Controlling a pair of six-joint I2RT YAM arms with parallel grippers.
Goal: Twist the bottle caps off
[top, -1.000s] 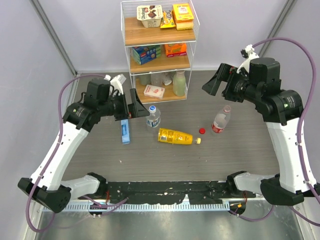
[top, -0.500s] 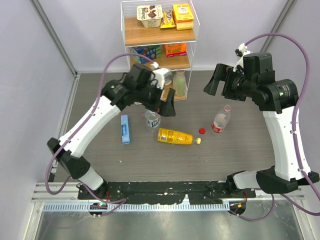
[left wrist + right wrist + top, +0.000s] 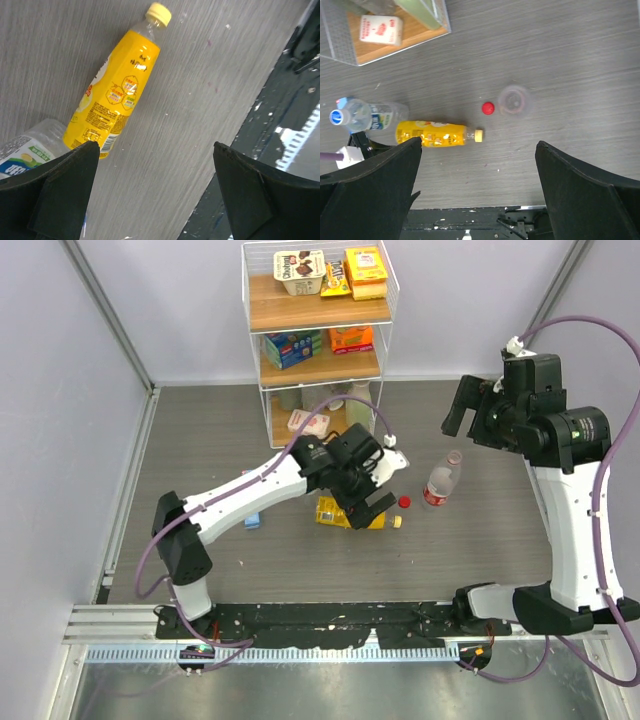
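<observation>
While the juice bottle (image 3: 117, 95) lies on its side mid-tabletop (image 3: 200, 430), long axis left to right and yellow cap (image 3: 159, 12) pointing right, the left hand (image 3: 378, 485) hangs directly over it, wide open and empty. Right hand (image 3: 468, 408), far right, open and empty. Red-label bottle (image 3: 440, 480) upright, uncapped, red cap (image 3: 404, 502) just beside; water bottle (image 3: 370, 117) capped.

Pale lilac walls (image 3: 170, 300) enclose a grey wood-grain table (image 3: 200, 430), with a white wire rack (image 3: 244, 300) of wooden shelves standing at its far edge, evenly lit.
</observation>
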